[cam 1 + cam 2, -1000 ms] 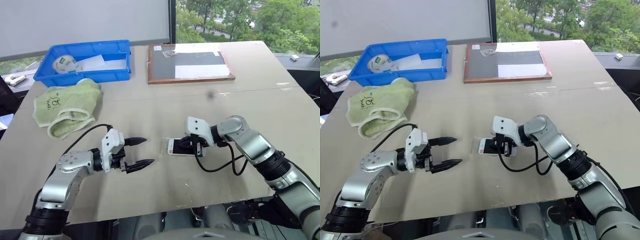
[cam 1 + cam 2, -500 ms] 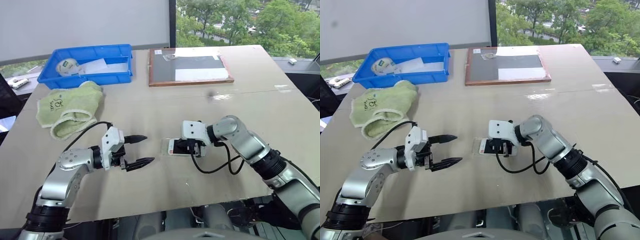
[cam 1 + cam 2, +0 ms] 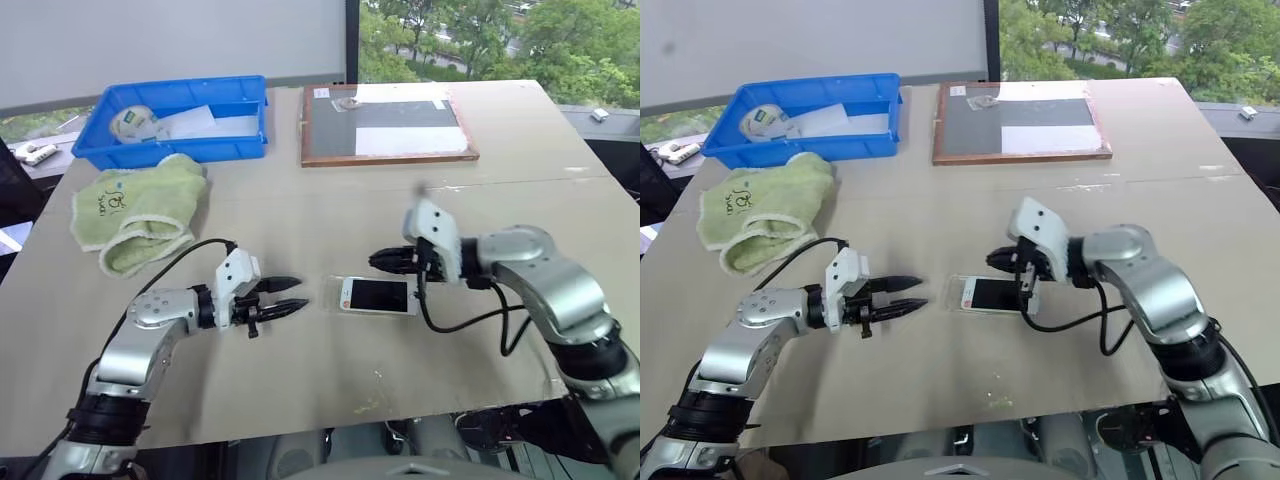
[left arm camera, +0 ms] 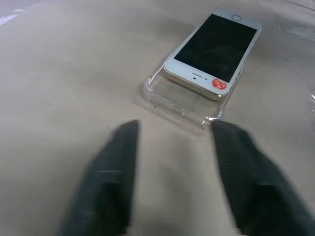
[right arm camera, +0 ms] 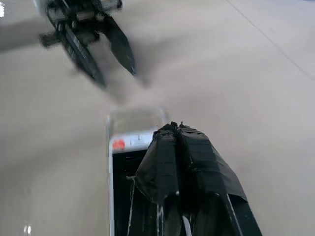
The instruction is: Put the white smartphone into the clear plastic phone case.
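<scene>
Since a second ago your right gripper has lifted off the white smartphone, fingers pressed together and empty, hanging just above its far edge. Your left gripper has narrowed to less than half open, holding nothing, just left of the clear plastic phone case. Phone lies screen-up, partly seated, case's left end sticking out. Far left, blue bin holds a tape roll and white sheets.
</scene>
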`<state>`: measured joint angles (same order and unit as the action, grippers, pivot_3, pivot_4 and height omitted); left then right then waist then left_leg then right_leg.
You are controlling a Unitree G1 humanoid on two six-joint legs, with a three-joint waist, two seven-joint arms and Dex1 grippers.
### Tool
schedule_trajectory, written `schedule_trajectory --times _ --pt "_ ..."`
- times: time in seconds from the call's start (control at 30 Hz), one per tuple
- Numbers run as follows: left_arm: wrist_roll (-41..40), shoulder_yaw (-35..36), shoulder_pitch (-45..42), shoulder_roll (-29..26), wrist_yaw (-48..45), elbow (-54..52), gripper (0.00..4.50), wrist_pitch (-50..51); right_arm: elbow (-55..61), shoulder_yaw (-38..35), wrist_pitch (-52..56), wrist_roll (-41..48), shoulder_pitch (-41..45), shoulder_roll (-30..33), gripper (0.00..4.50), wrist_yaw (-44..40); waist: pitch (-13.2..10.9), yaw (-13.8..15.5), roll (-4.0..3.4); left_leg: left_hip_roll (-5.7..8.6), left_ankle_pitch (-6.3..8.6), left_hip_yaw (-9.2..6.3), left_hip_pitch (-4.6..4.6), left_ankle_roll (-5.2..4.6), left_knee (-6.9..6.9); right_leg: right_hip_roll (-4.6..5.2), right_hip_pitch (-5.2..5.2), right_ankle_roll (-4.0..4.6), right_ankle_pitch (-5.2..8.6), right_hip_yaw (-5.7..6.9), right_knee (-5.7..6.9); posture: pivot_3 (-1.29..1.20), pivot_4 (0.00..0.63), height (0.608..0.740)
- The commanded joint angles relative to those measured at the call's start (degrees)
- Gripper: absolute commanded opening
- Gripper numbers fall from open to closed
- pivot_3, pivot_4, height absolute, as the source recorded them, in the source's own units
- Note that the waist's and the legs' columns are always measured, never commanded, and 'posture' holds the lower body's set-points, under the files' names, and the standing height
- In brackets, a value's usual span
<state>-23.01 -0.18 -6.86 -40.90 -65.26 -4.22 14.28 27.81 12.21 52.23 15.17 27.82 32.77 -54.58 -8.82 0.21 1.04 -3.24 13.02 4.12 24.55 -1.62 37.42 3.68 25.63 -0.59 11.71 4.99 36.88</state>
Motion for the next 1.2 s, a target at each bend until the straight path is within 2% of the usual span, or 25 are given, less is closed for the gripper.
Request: schedule_trajectory --times 0.03,0.2,0.4,0.6,0.97,1.2 --pt "0.62 -0.97 -1.65 0.39 -0.9 1.16 0.07 -0.54 6.33 -5.19 2.54 1.46 -5.26 4.75 0.0 2.29 -0.02 0.47 0.03 0.0 0.0 0.0 0.01 0.0 0.01 0.0 0.0 0.02 0.02 0.0 -0.02 0.0 0.15 0.74" --pt "2.05 -2.9 -3.08 1.55 -1.47 2.94 0.07 -1.38 9.57 -7.02 2.44 0.35 -14.55 10.29 0.0 5.88 -0.04 0.6 0.05 0.0 0.0 -0.02 0.01 0.0 0.04 -0.02 -0.01 0.06 0.06 0.01 -0.05 0.0 0.15 0.74" --pt "4.2 -4.64 -3.65 3.24 -0.55 4.59 0.07 -2.51 11.23 -4.75 3.61 -0.02 -17.01 9.97 0.0 11.22 -0.05 0.45 0.08 -0.03 0.0 -0.05 -0.05 -0.01 0.06 -0.1 -0.01 0.05 0.04 -0.08 -0.01 0.0 0.15 0.74" --pt "5.69 -5.67 -3.78 3.73 -0.18 4.94 0.07 -3.12 9.78 1.32 3.12 -1.32 -13.87 9.54 0.0 13.44 -0.05 0.58 0.08 -0.02 0.0 -0.06 -0.04 -0.01 0.1 -0.09 -0.02 0.06 0.04 -0.11 -0.01 0.0 0.15 0.74" --pt "6.41 -6.6 -4.64 5.56 1.37 3.48 0.07 -1.52 4.14 12.36 0.18 -3.45 -4.16 6.06 0.0 11.12 -0.03 0.59 0.1 -0.02 -0.01 -0.06 -0.03 -0.02 0.33 -0.11 -0.06 0.07 0.04 -0.1 0.14 0.0 0.15 0.74" --pt "6.46 -6.69 -4.48 6.54 2.13 2.83 0.07 -1.09 -0.26 13.14 -2.23 -2.77 -2.49 3.79 0.0 8.18 -0.03 0.49 0.1 -0.05 0.0 -0.07 -0.05 -0.02 0.83 -0.09 -0.08 0.2 0.11 -0.12 0.64 0.0 0.15 0.74"
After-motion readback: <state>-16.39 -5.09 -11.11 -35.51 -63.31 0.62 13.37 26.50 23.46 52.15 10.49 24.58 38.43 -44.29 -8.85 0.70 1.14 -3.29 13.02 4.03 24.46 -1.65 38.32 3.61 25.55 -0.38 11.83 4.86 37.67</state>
